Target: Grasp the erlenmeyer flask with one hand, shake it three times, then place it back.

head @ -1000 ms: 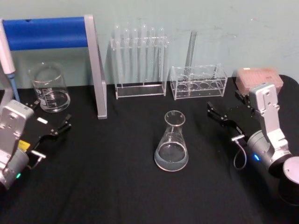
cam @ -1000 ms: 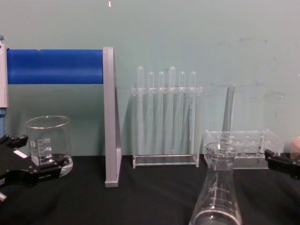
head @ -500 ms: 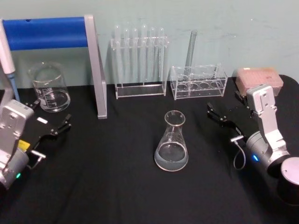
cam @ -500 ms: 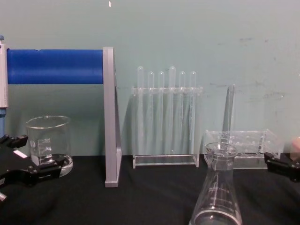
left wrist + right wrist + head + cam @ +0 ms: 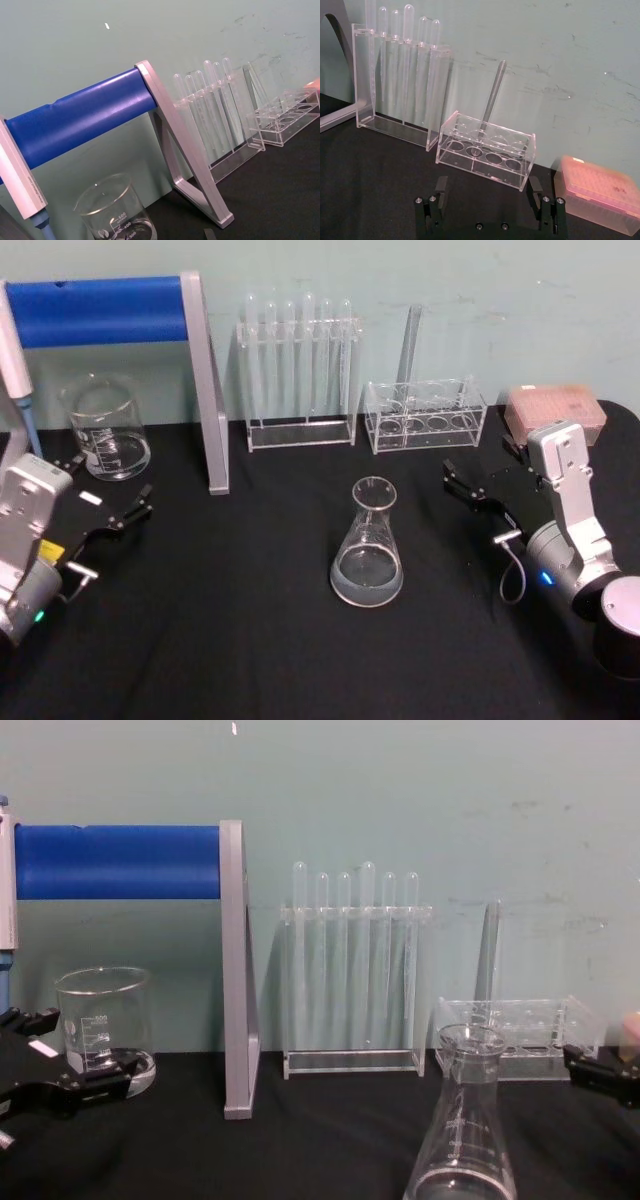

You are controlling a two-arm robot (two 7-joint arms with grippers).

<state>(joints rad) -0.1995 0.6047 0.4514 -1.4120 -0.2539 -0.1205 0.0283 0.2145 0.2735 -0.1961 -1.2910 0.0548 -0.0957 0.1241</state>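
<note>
Surface: a black table top (image 5: pixel 230 640) fills the near field of the head view and runs back to the wall at 12 o'clock.
Room: a pale green wall (image 5: pixel 400 800) stands right behind the table, scuffed in places.
Erlenmeyer flask: the erlenmeyer flask (image 5: pixel 367 545) stands upright at the table's centre, free of both grippers; the chest view has it large at 5 o'clock (image 5: pixel 462 1120).
Back row: a tall test tube rack (image 5: pixel 298 375) at 12 o'clock holds upright tubes; a low clear rack (image 5: pixel 425 415) just to its 3 o'clock side carries a single tube (image 5: pixel 409 345).
Blue stand: a blue bar on a grey frame (image 5: pixel 150 350) occupies 10 to 11 o'clock.
Beaker: a glass beaker (image 5: pixel 104 428) sits under the bar at 10 o'clock, close beyond the left gripper.
Pink box: a pink tip box (image 5: pixel 556 410) rests at 2 o'clock, behind the right arm.
Left gripper: the left gripper (image 5: pixel 108 492) lies low at 9 o'clock, arm reaching in from the left edge, fingers spread and holding nothing, well apart from the flask.
Right gripper: the right gripper (image 5: pixel 488 472) hangs at 3 o'clock of the flask, angled toward the low rack, fingers (image 5: pixel 440 186) spread wide with nothing between them, near the flask but not touching.
</note>
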